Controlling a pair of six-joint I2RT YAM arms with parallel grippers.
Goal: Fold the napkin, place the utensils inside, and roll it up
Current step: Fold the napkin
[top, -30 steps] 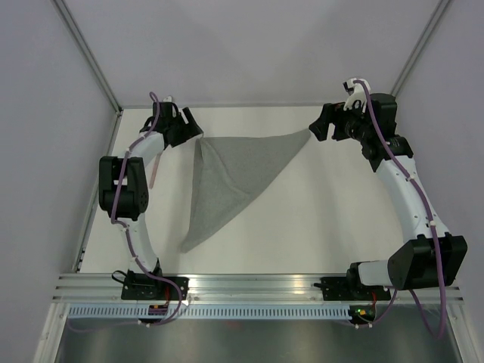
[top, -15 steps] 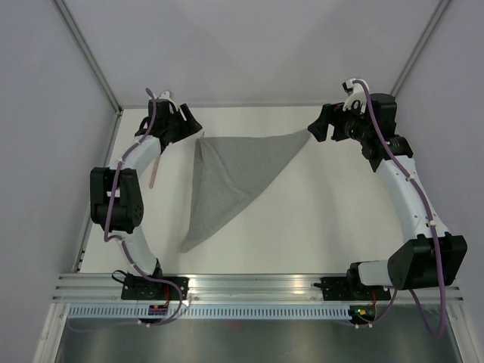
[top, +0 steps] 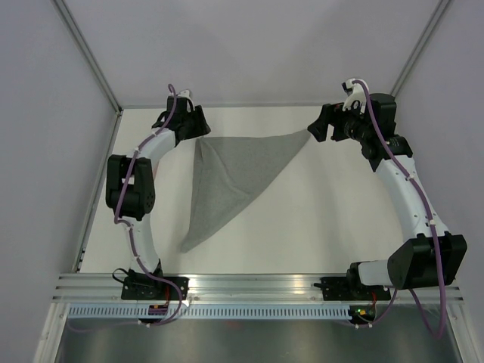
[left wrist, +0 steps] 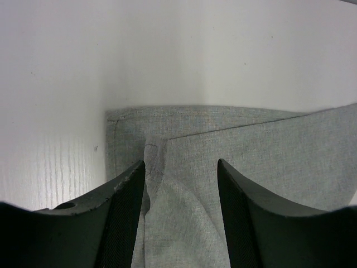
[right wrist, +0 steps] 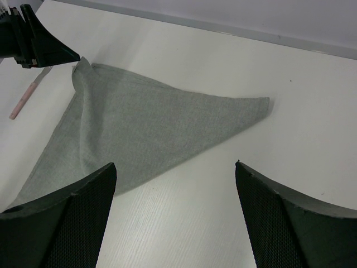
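While the grey napkin (top: pixel 234 170) lies folded into a triangle on the white surface (top: pixel 325 219), its long tip pointing toward the near edge, the left claw (left wrist: pixel 181 167) sits at the cloth's far-left corner, its fingers part-open astride a raised crease, not clamped. The right claw (top: pixel 311 130), spread wide and holding nothing, hovers just beside the napkin's far-right tip. A slim pink object (right wrist: pixel 25 99) lies near the left corner.

Left tool (top: pixel 200 128), right tool (top: pixel 312 130): jaws apart.
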